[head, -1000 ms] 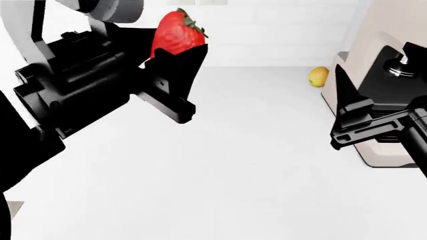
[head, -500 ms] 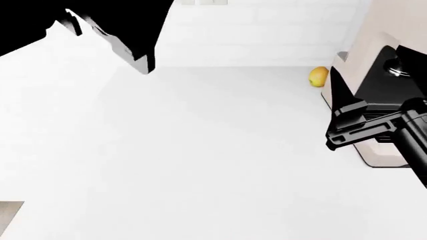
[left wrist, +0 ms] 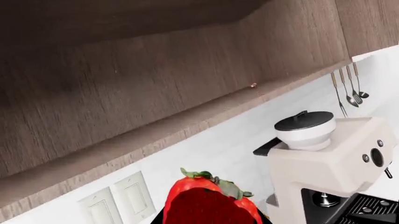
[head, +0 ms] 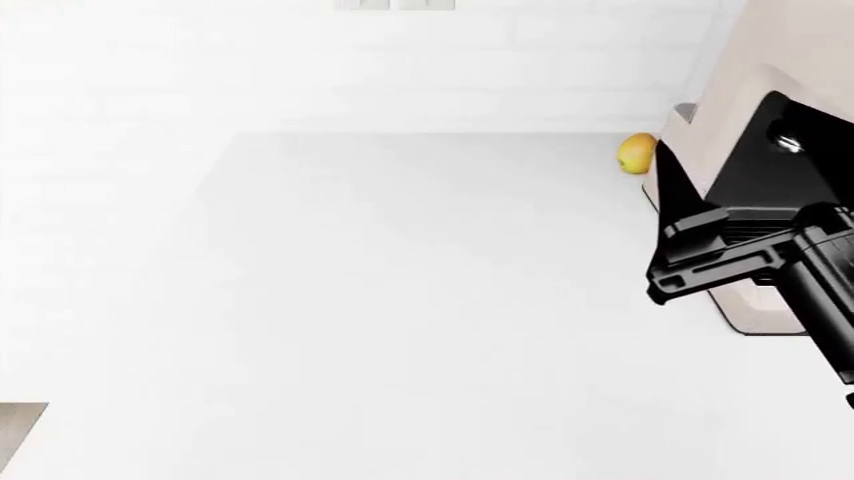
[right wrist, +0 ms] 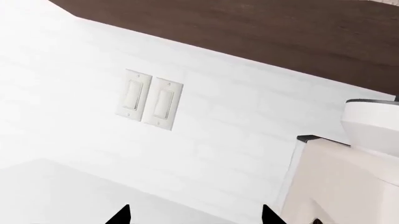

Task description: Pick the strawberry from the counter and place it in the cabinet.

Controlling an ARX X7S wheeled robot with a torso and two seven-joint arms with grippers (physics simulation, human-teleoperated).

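Strawberry (left wrist: 209,201) is sitting clamped in our left end effector, raised just below the brown wooden cabinet (left wrist: 124,79), near the wall switches (left wrist: 118,200) and the cream coffee machine (left wrist: 330,163). We are holding our right end effector (right wrist: 194,215) released, its dark tips apart, above the white worktop (head: 400,300), where a yellow fruit (head: 637,153) is lying.

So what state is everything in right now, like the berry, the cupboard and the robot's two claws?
strawberry: off the counter, held up near the cabinet
left gripper: closed on the berry; its dark fingertips show on both sides
right gripper: open, empty, over the counter
cabinet: berry not inside yet
yellow fruit: resting on the counter
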